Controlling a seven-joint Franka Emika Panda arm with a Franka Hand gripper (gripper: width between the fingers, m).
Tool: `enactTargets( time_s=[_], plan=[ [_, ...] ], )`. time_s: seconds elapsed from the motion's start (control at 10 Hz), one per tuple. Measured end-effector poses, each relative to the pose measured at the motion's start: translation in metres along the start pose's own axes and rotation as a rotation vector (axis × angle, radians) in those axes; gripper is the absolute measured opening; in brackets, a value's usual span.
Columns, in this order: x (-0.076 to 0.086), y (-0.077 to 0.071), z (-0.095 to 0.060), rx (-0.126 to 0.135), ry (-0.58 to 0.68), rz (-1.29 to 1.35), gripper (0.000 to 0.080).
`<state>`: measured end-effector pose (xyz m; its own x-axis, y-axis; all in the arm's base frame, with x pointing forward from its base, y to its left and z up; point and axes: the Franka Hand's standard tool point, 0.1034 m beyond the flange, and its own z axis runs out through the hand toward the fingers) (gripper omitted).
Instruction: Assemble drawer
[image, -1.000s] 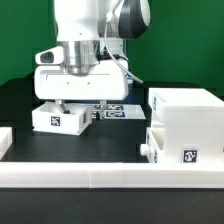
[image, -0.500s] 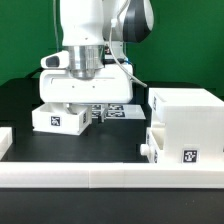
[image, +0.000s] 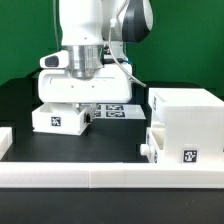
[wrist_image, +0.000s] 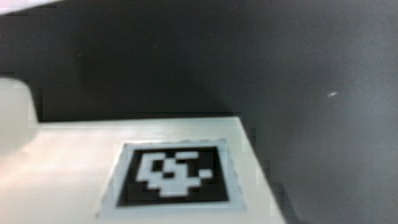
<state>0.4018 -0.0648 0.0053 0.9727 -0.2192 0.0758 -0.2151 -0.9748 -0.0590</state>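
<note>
Fingers (image: 72, 104), closing, hang at a white box (image: 57, 119) on black table (image: 105, 143), green wall (image: 18, 40) behind.

On the table (image: 105, 142), a small box (image: 58, 119) sits toward the exterior view's left, with the marker board (image: 116, 110) just behind it. At the exterior view's right stands a big case (image: 188, 110), a drawer sticking out of its left side. A long rail (image: 100, 178) runs along the near edge.
</note>
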Motion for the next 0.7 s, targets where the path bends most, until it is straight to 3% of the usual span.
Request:
enactTargets(
  time_s=[0.2, 0.7],
  plan=[
    [0.003, -0.001, -0.002, 0.002, 0.0, -0.018, 0.0042],
    [0.039, -0.059, -0.032, 0.033, 0.004, -0.135, 0.0042]
  ],
)
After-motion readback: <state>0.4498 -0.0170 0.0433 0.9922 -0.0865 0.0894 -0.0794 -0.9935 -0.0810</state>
